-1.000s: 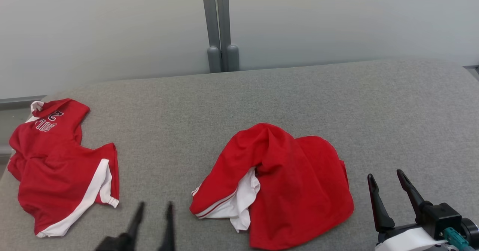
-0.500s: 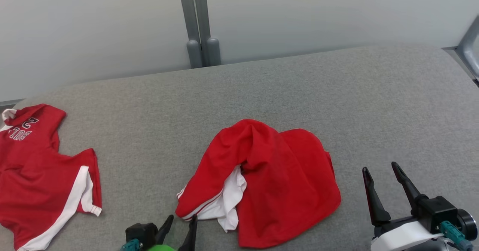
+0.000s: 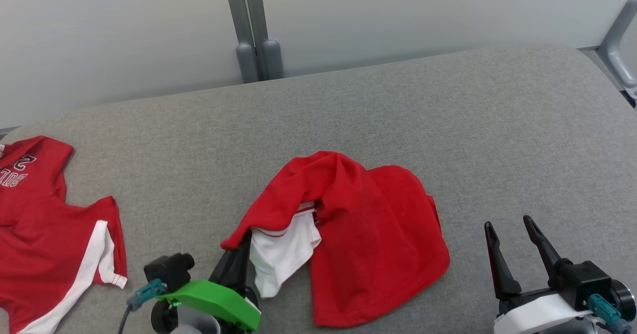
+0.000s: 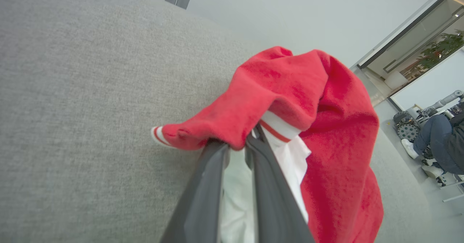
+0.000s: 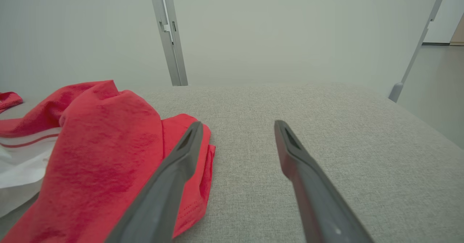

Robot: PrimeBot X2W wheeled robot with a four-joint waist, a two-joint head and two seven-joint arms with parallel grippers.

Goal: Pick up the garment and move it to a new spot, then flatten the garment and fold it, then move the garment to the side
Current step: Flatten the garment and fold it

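Jersey [image 3: 45, 224]: red with white side panels, lying flat at the table's far left, partly cut off by the head view's edge; dark lettering shows near its top.

Left gripper [image 3: 245, 237]: at the garment's near-left corner, with a green housing behind it. The wrist view shows it [image 4: 241, 147] clenched on the red hem, white cloth caught between the two fingers, and that corner raised off the table.

Post [image 3: 254, 50]: grey, upright against the pale wall behind the table's far edge.

Garment [image 3: 368, 224]: red, crumpled in a heap at the table's middle, well apart from the jersey. A white, red-striped lining hangs out below the pinched corner [image 4: 282, 130]. The rest of it rests on the table, its right edge [image 5: 203, 156] just beside the right gripper's finger.

Right gripper [image 3: 508, 223]: right of the garment, jaws spread wide and grasping nothing, with bare table between the fingers in its own view [image 5: 238, 124].

Table [image 3: 448, 125]: grey fabric top, bearing both pieces.

Person [image 4: 438, 141]: seated in the background at the left wrist view's right edge.
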